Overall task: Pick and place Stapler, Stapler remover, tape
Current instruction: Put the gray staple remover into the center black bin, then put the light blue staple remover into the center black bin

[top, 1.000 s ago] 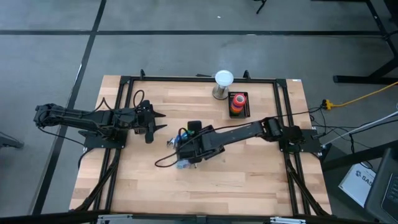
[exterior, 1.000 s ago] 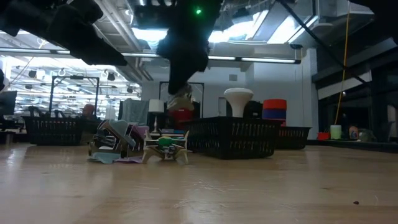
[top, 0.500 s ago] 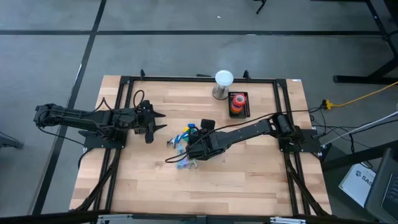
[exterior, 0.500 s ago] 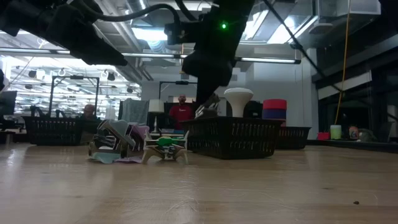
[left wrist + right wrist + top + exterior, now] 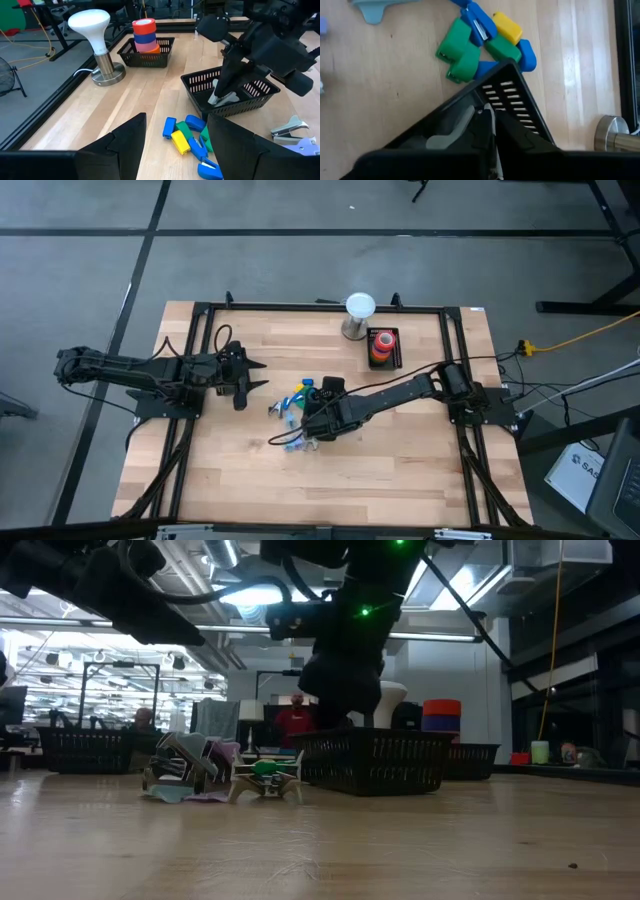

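High view
- R arm: reaches in over mid-table; right gripper is low, nose-down, prob. so it can put its item down inside something rather than drop it.
- L arm: left gripper is parked well off to the side of the R one, clear of the work and waiting.
- tape: stacked rolls in their own small tray, well beyond the R gripper, next to a white lamp. Looks sorted already.
- Coloured pieces: loose pile just beside the R gripper.

Low view
- basket: black mesh, directly under the R gripper, which dips past its rim. Judged the drop spot.
- stapler: silvery, on the bare wood off to one side of the R gripper, not yet collected.
- stapler remover: green-topped, between that stapler and the basket, also on the wood.

Left wrist view
- L state: fingers spread wide, nothing between them.
- grey piece: lies in the basket right at the R gripper's tip. Stapler or remover, can't tell.

Right wrist view
- R state: can't tell if it grips the grey piece or has let go; the piece touches the basket floor just beside the tip.
- Step, as a guess: set-down of one item, w/ more left on the wood.
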You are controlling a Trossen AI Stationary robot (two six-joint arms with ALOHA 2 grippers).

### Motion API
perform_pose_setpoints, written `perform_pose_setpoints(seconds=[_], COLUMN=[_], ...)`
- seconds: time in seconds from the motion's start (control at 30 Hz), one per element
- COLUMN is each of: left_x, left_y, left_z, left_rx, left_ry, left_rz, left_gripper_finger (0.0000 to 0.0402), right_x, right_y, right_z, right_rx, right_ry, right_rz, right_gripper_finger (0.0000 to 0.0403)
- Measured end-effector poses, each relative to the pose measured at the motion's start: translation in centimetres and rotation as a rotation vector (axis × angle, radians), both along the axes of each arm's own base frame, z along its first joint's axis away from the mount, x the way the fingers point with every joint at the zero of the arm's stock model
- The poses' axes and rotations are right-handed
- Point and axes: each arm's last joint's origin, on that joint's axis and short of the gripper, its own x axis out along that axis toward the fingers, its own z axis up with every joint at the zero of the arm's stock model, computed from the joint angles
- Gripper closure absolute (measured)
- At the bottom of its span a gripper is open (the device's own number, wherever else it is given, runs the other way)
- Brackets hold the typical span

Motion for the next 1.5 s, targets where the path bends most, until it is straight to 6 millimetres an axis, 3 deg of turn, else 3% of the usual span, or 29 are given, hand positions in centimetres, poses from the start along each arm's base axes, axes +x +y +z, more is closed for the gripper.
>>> perform_pose_setpoints(seconds=[0.33,0.6,0.87,1.07,1.5], left_x=[0.0,0.0,0.0,0.0,0.0], left_y=[0.0,0.0,0.0,0.0,0.0], left_z=[0.0,0.0,0.0,0.0,0.0], left_rx=[0.0,0.0,0.0,0.0,0.0], left_ry=[0.0,0.0,0.0,0.0,0.0], left_rz=[0.0,0.0,0.0,0.0,0.0], left_gripper_finger=[0.0192,0.0192,0.0192,0.0192,0.0192], right_x=[-0.5,0.1,1.5,1.9,3.1], right_y=[-0.1,0.2,2.1,3.0,2.1], right_z=[2.0,2.2,3.0,2.9,0.9], right_rx=[0.019,0.043,0.03,0.164,0.12], right_ry=[-0.049,-0.107,-0.202,-0.169,-0.158], right_rz=[-0.025,0.003,0.223,0.423,0.456], right_gripper_finger=[0.0306,0.0251,0.0247,0.0247,0.0247])
